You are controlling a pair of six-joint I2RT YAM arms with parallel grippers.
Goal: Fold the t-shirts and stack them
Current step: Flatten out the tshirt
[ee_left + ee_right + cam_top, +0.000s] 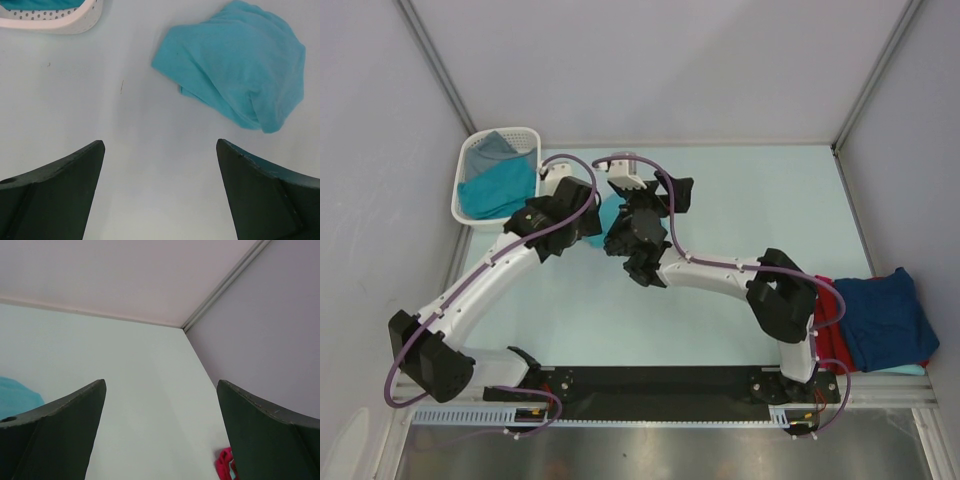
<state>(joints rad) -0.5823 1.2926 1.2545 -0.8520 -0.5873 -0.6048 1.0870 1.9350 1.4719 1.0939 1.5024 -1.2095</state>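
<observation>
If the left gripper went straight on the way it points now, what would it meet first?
Probably the bare table; the left gripper is open over it. The crumpled teal t-shirt lies right of that line, the white basket left. Depth is unclear.

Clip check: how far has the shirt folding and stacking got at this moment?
Done: a navy t-shirt lies stacked on a red t-shirt on the right. In hand: nothing; left gripper and right gripper have jaws open, with a crumpled turquoise t-shirt nearby. Left: it, plus a teal t-shirt and grey t-shirt in the white basket.
</observation>
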